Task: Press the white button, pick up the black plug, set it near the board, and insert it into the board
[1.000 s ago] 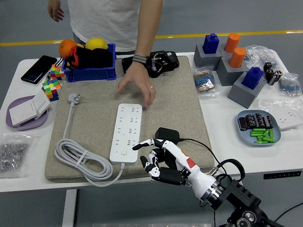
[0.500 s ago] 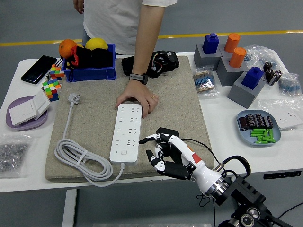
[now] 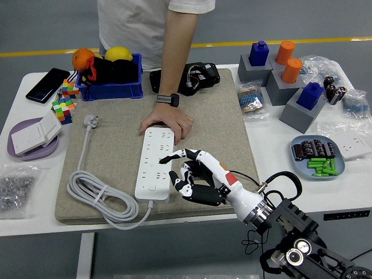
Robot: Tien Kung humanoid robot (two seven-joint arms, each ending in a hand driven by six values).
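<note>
Over white board [image 3: 155, 163]: right hand [image 3: 189, 172], fingers spread, gripping nothing; person's hand [image 3: 168, 124] steadies board.

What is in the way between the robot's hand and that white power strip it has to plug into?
Nothing visible blocks it. The right hand hovers at the right edge of the white power strip, index finger stretched over it. A person's hand rests only on the strip's far end, away from the robot's hand.
</note>
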